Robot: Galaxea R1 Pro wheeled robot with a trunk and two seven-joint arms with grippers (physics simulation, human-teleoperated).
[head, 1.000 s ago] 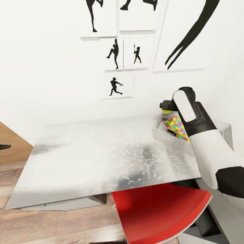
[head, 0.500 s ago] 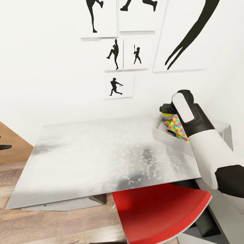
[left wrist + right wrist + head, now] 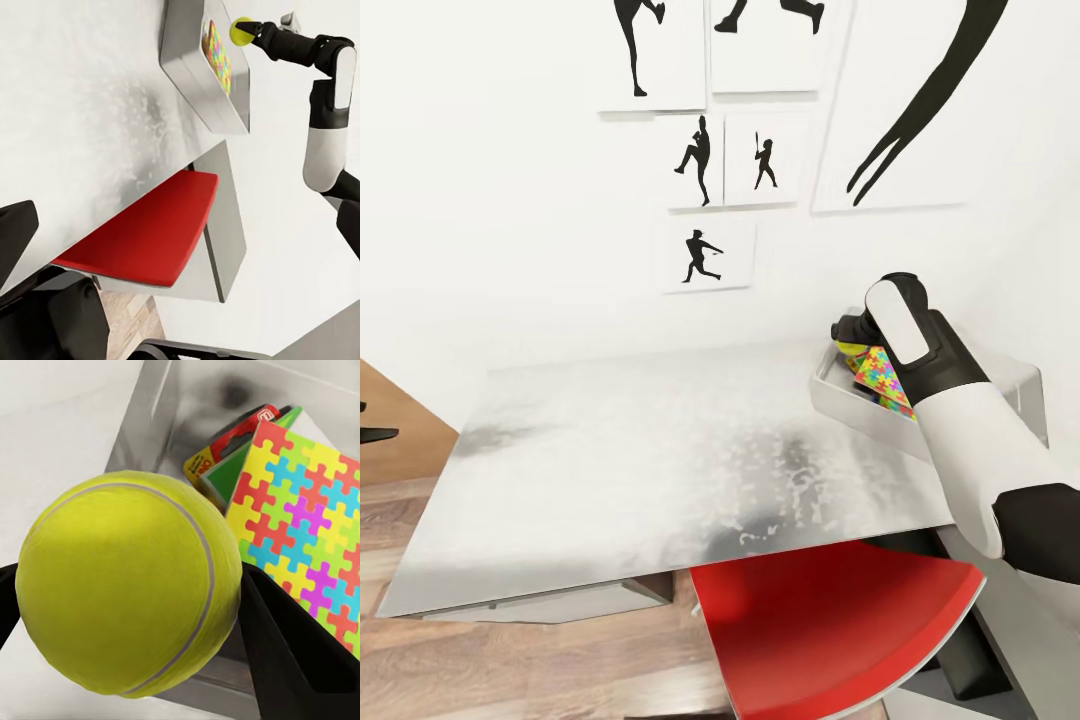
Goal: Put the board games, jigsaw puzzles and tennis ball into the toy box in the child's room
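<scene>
My right gripper (image 3: pixel 846 334) is shut on the yellow-green tennis ball (image 3: pixel 127 592) and holds it just above the far left end of the light-grey toy box (image 3: pixel 838 398). The box stands at the right end of the pale grey table (image 3: pixel 650 450). Inside it a colourful jigsaw puzzle (image 3: pixel 307 529) leans over a green and red board game (image 3: pixel 225 450). From the left wrist view the ball (image 3: pixel 241 31) hangs over the toy box (image 3: pixel 196 71) beside the puzzle (image 3: pixel 217 54). A dark finger (image 3: pixel 15 240) of my left gripper shows low beside the table.
A red chair seat (image 3: pixel 830 620) juts out under the table's front edge, right below my right arm. Black silhouette posters (image 3: pixel 703 255) hang on the white wall behind the table. Wooden floor (image 3: pixel 510 670) lies at the lower left.
My right gripper has sunk a little with the tennis ball, closer to the toy box. The rest has stayed put.
</scene>
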